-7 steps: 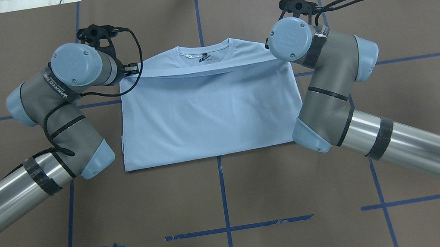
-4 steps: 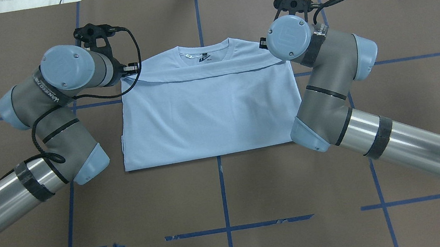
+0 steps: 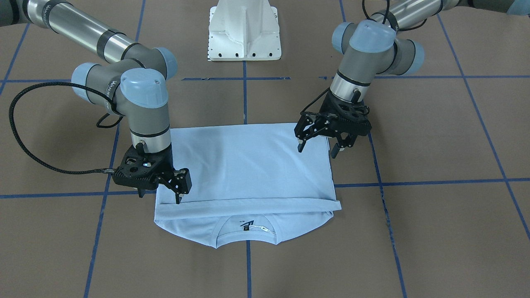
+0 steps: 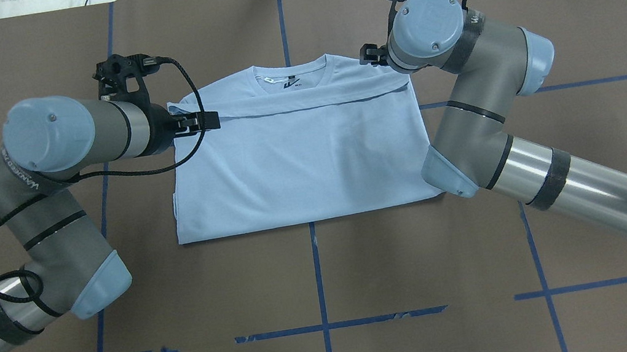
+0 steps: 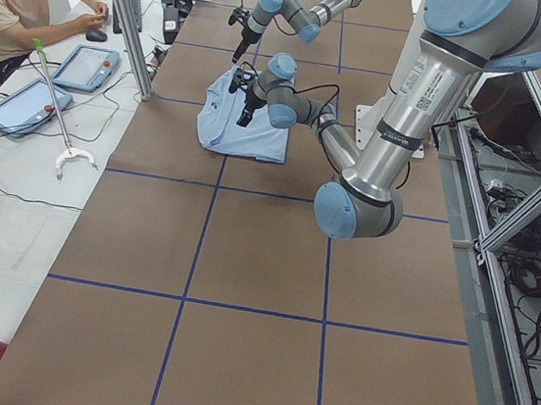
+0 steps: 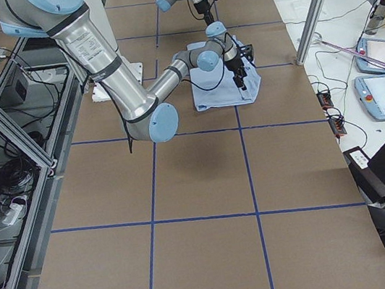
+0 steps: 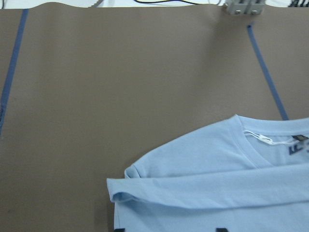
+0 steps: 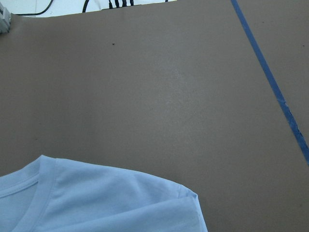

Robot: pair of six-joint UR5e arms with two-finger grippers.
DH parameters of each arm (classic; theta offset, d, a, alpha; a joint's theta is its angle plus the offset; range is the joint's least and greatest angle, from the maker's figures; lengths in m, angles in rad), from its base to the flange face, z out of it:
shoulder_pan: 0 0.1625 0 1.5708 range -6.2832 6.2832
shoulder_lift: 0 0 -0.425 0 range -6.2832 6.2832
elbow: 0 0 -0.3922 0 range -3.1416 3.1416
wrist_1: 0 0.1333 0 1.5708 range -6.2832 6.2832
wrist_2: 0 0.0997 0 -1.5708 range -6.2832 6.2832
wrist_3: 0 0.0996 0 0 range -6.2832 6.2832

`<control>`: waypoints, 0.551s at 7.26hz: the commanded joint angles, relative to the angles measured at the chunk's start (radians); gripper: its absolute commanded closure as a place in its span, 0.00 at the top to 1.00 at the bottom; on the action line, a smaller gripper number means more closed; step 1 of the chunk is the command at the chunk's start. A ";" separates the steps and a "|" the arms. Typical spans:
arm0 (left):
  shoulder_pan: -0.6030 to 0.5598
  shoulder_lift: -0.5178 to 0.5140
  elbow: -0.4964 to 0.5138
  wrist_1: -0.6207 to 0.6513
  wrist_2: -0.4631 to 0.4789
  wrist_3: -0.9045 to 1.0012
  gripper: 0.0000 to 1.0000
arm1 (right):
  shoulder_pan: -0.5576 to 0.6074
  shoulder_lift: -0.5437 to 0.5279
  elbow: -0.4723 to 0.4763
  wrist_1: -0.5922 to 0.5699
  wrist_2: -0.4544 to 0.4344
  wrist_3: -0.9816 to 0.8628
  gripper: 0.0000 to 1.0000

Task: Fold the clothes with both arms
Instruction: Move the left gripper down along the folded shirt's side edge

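At the middle of the surface [image 3: 414, 231] our light blue T-shirt [image 3: 248, 165] lies flat, sleeves folded in, its lower half laid over the chest just short of the collar. Our left end effector [image 3: 316, 150] and right end effector [image 3: 159, 196] hang released, gripping nothing. We judge one sideways fold may remain.

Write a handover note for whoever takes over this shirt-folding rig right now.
Left gripper: open, raised above the T-shirt at its own side's edge, holding nothing.
Right gripper: open, low at the other end of the fold edge, one finger over the fabric.
Done: hem folded up to just below the collar; it lies flat on the table.
To do: probably a further fold, then pull both arms clear.
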 commanded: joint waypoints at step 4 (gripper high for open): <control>0.085 0.144 -0.035 -0.024 0.097 -0.067 1.00 | 0.013 -0.009 0.028 0.005 0.030 -0.030 1.00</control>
